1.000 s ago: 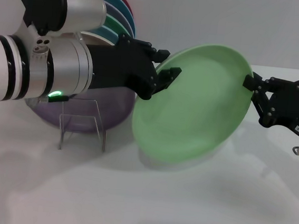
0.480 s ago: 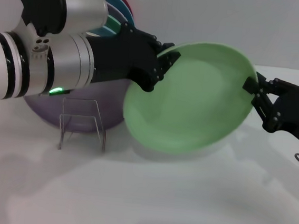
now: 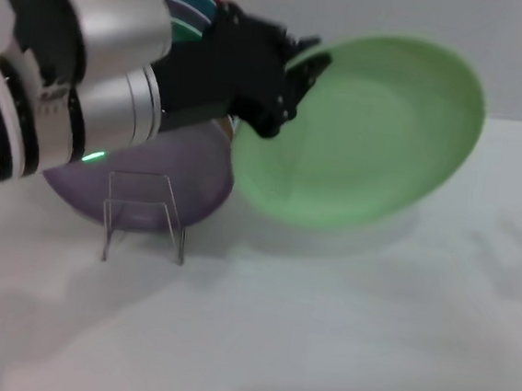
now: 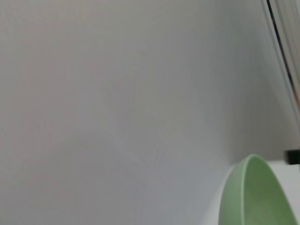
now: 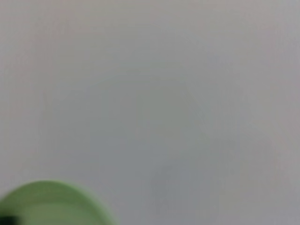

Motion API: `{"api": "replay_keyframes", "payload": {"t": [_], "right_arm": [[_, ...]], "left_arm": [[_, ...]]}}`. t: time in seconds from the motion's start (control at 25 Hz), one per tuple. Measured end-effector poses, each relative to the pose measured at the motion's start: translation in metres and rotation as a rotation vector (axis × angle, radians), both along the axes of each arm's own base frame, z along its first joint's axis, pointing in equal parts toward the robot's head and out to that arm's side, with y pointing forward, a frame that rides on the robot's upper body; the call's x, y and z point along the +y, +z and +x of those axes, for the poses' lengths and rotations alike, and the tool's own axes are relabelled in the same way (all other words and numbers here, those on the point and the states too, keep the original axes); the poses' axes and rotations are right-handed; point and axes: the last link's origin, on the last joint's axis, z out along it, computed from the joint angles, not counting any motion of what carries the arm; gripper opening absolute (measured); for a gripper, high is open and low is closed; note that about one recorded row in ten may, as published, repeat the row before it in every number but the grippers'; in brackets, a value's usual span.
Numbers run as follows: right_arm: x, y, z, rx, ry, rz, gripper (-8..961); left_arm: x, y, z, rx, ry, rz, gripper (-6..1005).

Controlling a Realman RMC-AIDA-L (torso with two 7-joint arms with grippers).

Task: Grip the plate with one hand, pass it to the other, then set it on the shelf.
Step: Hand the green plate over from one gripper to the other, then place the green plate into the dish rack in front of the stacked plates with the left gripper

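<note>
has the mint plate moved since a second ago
Yes. The plate, held by the left end effector, has risen and shifted away from the wire shelf, which has stayed put. The right end effector has let go.

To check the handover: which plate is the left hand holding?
The light mint-green plate, lifted and tilted, gripped at its rim by the left hand; the purple plate stands behind the rack.

From the head we look forward and down, close on the left gripper (image 3: 296, 69). Our two wrist cameras face blank white; all three views share the mint-green plate (image 3: 364, 136) (image 4: 258, 194) (image 5: 51, 204).
</note>
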Motion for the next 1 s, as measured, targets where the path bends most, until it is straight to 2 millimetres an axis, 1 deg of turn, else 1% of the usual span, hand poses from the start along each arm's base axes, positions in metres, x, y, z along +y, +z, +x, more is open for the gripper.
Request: {"api": "replay_keyframes", "payload": {"t": [0.04,0.08,0.12,0.2,0.24,0.28,0.32,0.4,0.44,0.48,0.52,0.6,0.64,0.68,0.76,0.84,0.88,0.92,1.0], "right_arm": [[-0.007,0.005,0.009,0.031,-0.03,0.044,415],[-0.018,0.012,0.024,0.054,-0.088,0.114,444],[-0.018,0.012,0.024,0.054,-0.088,0.114,473],[-0.023,0.016,0.03,0.053,-0.111,0.145,531],[-0.025,0.017,0.032,0.053,-0.118,0.152,575],[-0.024,0.017,0.032,0.053,-0.121,0.151,619],[-0.024,0.017,0.032,0.053,-0.121,0.151,663],[-0.023,0.016,0.032,0.054,-0.122,0.146,751],[-0.022,0.016,0.031,0.055,-0.121,0.142,759],[-0.02,0.016,0.031,0.056,-0.118,0.139,767],[-0.02,0.016,0.031,0.056,-0.118,0.139,774],[-0.019,0.017,0.031,0.056,-0.116,0.141,790],[-0.019,0.017,0.031,0.056,-0.116,0.142,798],[-0.019,0.017,0.031,0.056,-0.117,0.143,798],[-0.019,0.017,0.031,0.057,-0.117,0.143,799],[-0.019,0.017,0.031,0.057,-0.118,0.143,799],[-0.019,0.018,0.031,0.058,-0.117,0.143,799],[-0.019,0.018,0.031,0.058,-0.117,0.143,799],[-0.019,0.018,0.031,0.062,-0.116,0.142,798]], "left_arm": [[-0.004,0.001,0.003,-0.011,-0.052,0.059,86],[-0.013,-0.001,0.008,-0.011,-0.148,0.175,86],[-0.013,-0.001,0.008,-0.011,-0.148,0.175,86],[-0.02,-0.006,0.014,0.016,-0.234,0.286,86],[-0.021,-0.008,0.017,0.031,-0.265,0.327,87],[-0.023,-0.013,0.025,0.059,-0.329,0.374,87],[-0.023,-0.013,0.025,0.059,-0.329,0.374,87],[-0.024,-0.016,0.033,0.067,-0.382,0.397,87],[-0.025,-0.018,0.039,0.075,-0.418,0.409,87],[-0.026,-0.022,0.045,0.119,-0.478,0.448,87],[-0.026,-0.022,0.045,0.119,-0.478,0.448,86],[-0.023,-0.025,0.049,0.195,-0.524,0.516,84],[-0.02,-0.027,0.05,0.23,-0.531,0.545,83],[-0.012,-0.031,0.051,0.32,-0.535,0.619,82],[-0.009,-0.033,0.051,0.351,-0.534,0.647,82],[-0.003,-0.037,0.055,0.425,-0.533,0.724,82],[0.002,-0.043,0.056,0.481,-0.527,0.797,82],[0.002,-0.043,0.056,0.481,-0.527,0.797,82],[0.005,-0.047,0.055,0.516,-0.514,0.882,82]]}}
